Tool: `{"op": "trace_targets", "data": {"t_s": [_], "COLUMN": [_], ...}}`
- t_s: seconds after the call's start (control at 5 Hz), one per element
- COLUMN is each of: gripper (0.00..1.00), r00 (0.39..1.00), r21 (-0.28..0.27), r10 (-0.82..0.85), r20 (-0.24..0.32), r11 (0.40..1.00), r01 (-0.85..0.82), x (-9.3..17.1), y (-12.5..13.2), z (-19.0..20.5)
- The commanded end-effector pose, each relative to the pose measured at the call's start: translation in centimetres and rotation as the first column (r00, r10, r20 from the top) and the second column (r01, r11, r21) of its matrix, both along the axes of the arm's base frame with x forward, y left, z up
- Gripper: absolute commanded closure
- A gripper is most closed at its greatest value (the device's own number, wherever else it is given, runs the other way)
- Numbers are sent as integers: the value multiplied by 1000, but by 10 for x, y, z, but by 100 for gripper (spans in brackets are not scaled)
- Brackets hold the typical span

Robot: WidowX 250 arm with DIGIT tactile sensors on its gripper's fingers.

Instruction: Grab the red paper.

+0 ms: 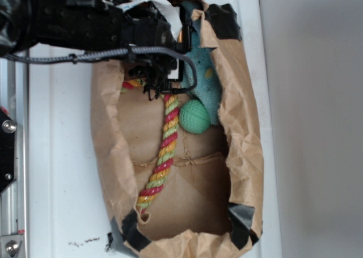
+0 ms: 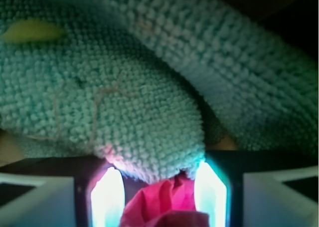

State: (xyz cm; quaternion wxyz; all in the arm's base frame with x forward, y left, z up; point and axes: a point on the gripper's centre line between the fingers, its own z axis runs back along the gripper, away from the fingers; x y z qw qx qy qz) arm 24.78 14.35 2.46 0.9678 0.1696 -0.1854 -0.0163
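The gripper [image 2: 159, 199] is clamping the red paper [image 2: 167, 202] between its fingers — pressing against the teal knitted toy [image 2: 124, 97] (inside the brown paper bag [image 1: 244, 150]).

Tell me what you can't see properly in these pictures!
- Red paper: the wrist view's bottom edge cuts it off; in the exterior view the black arm hides it completely.
- Gripper: its jaws stand either side of the paper, but whether they pinch it cannot be told.
- Teal plush toy: too close and blurry in the wrist view; partly behind the arm and brown paper bag outside.
- Rope: its top end disappears under the arm.
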Motion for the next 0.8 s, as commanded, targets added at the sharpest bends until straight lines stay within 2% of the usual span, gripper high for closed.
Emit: {"op": "trace_targets", "data": {"t_s": [0.0,0.2,0.4,0.6], "gripper": [100,100,100,100], "r00": [1000,1000,998,998], "r21": [10,-103,-200,-245], "r10": [6,10,18,32], "r20": [12,27,60,54], "r11": [1000,995,980,969], "r01": [-6,-7,-6,-18], "x": [-7,-28,-27,-6], "y": [8,-13,-31,-46], "z": [20,54,86,107]}}
